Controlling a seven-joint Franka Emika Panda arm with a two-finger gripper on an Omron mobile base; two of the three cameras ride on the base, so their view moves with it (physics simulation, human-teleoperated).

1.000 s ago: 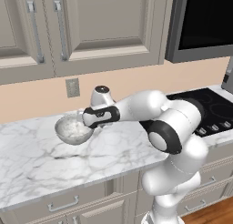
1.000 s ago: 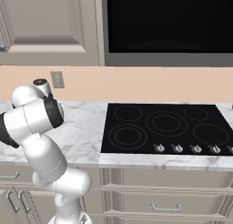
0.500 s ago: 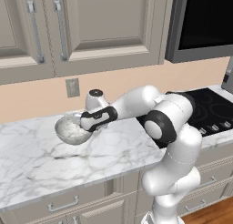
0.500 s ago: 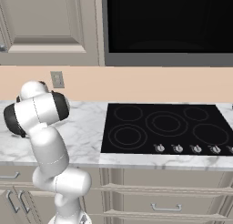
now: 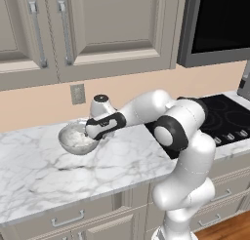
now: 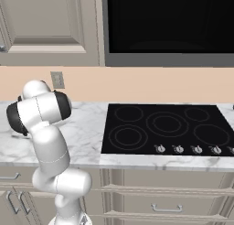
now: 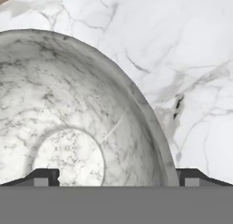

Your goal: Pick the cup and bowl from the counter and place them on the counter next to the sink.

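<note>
Left base view shows the arm reaching out low toward the left, its hand now set right over the near right rim of the bowl (image 5: 75, 138), and a moment ago the elbow was carried slightly lower and the hand was already in almost the same place. The elbow has swung up and back toward the base, so the right base view now has the big shoulder joint at the far left with the black cooktop (image 6: 167, 130) well apart on the right. The bowl itself has not shifted: it sits upright on the marble surface (image 5: 44, 170) near that surface's back edge, just below the wall outlet (image 5: 77, 93). Hand view puts the fingers (image 7: 116, 177) spread wide, one tip over the bowl's mottled inside and the other outside the wall, so they straddle the rim without pinching anything. I judge this as the approach to the bowl nearly finished, with closing on the rim the next step, and the carry toward the sink not yet begun. Being round, the bowl has no long axis across the surface; its mouth opens straight up, its axis vertical.
</note>
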